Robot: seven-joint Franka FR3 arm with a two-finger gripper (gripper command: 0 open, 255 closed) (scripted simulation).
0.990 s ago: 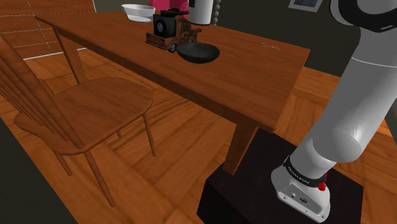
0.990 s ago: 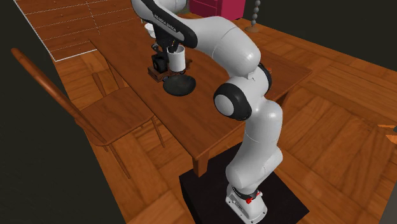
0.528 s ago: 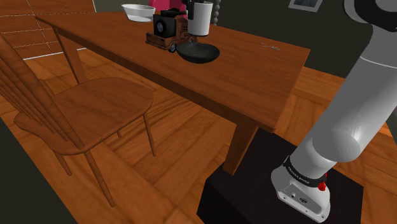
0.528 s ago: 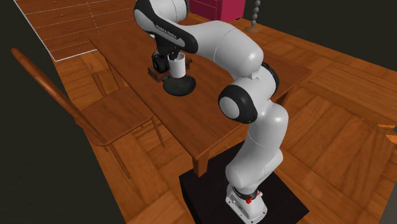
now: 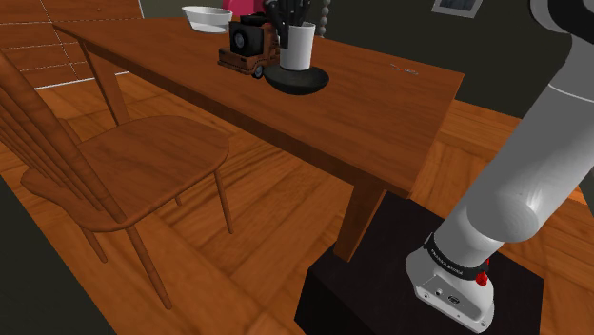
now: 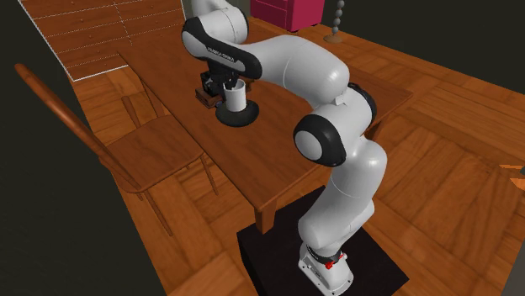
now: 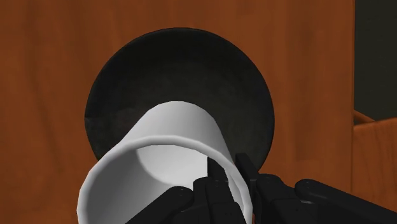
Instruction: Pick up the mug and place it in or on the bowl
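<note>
I've got the white mug (image 5: pixel 297 48) (image 6: pixel 236 97) (image 7: pixel 165 159) upright w/ its base just above the black bowl (image 5: pixel 306 85) (image 6: pixel 240 118) (image 7: pixel 127 83). That's on the wooden surface (image 5: pixel 381 105), just beside a brown toy vehicle (image 5: pixel 246 48). My hand (image 5: pixel 289 21) (image 6: pixel 229 82) (image 7: pixel 228 167) is clamped on the mug's rim from above, one finger inside, one outside; a white bowl (image 5: pixel 207 17) sits further back and a wooden chair (image 5: pixel 143 162) stands alongside.

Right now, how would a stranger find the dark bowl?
Look at the wooden table beside the chair. Next to the toy truck sits the bowl. It is black with a white mug held just over it; the other bowl is white.
</note>
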